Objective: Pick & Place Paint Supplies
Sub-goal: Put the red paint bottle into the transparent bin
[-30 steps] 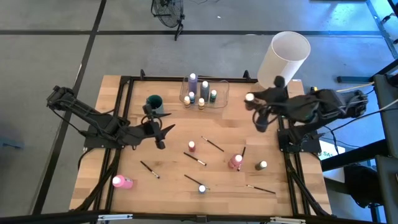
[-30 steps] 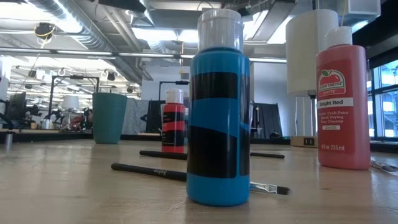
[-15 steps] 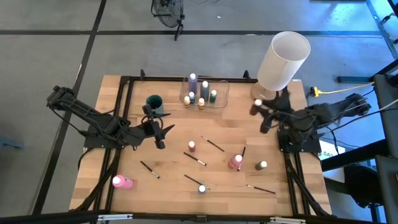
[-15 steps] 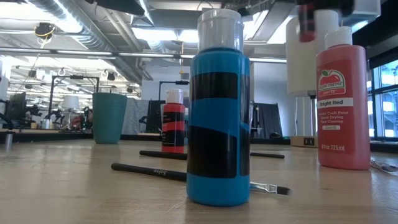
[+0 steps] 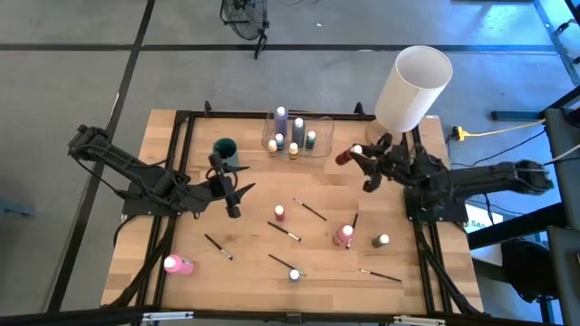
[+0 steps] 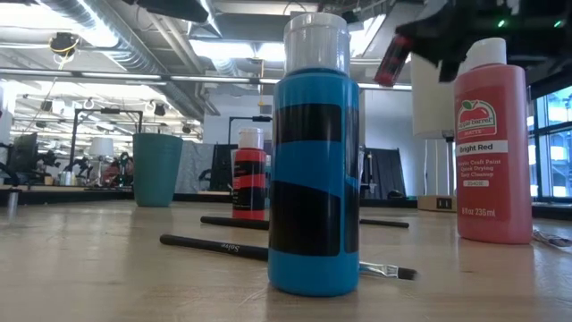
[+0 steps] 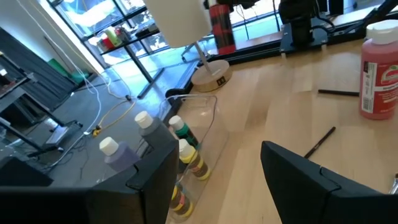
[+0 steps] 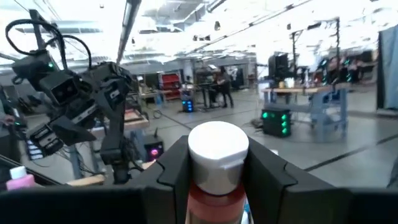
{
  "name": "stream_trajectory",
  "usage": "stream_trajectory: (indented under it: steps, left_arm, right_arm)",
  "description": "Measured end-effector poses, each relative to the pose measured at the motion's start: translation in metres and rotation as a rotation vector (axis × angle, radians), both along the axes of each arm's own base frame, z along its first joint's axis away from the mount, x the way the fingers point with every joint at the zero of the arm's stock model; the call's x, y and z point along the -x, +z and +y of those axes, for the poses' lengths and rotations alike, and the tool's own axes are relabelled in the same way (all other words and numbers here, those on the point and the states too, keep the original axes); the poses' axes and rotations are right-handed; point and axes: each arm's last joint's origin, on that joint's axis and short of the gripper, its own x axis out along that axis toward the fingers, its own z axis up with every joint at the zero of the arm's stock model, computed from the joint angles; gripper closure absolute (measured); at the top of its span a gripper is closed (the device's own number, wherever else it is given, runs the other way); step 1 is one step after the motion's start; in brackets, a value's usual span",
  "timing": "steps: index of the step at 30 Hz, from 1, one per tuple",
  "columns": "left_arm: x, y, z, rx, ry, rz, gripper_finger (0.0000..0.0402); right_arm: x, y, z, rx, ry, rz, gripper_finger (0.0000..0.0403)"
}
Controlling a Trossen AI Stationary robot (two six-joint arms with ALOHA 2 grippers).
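**Right tool carrying a red bottle beside the clear container**

The right tool (image 5: 361,163) is hanging above the tabletop (image 5: 172,208), just to the right of the clear container (image 5: 319,136), and is gripping a red paint bottle (image 5: 347,156) with a white cap; its fingers are closing partway around the bottle's neck, as the right wrist view is showing. The bottle is lying tilted in the air, between the container and the large white cylinder (image 5: 412,86).

The left tool (image 5: 237,192) is waiting well to the left of the container, near a teal cup (image 5: 225,149), with its fingers standing apart and holding nothing.

Several capped bottles are standing inside the container. In front of it, more bottles are standing and thin paintbrushes (image 5: 310,210) are lying scattered, a pink bottle (image 5: 343,235) among them.
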Motion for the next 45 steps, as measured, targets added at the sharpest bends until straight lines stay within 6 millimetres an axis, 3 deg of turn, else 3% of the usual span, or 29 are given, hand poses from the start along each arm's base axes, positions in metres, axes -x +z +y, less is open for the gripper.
stream_trajectory:
  steps: [19,29,45]
  left_arm:
    - [0.0,-0.001,0.0,0.023,0.003,-0.007,0.0178]
    - [0.0,-0.001,0.0,0.024,0.001,-0.001,0.0178]
    - [0.0,-0.001,0.0,0.025,0.001,-0.001,0.0178]
  right_arm:
    - [-0.079,-0.015,-0.06,-0.027,0.04,0.125,0.0289]
    - [-0.088,-0.046,-0.083,-0.113,-0.016,0.226,0.0289]
    - [-0.107,-0.08,-0.097,-0.156,-0.034,0.316,0.0289]
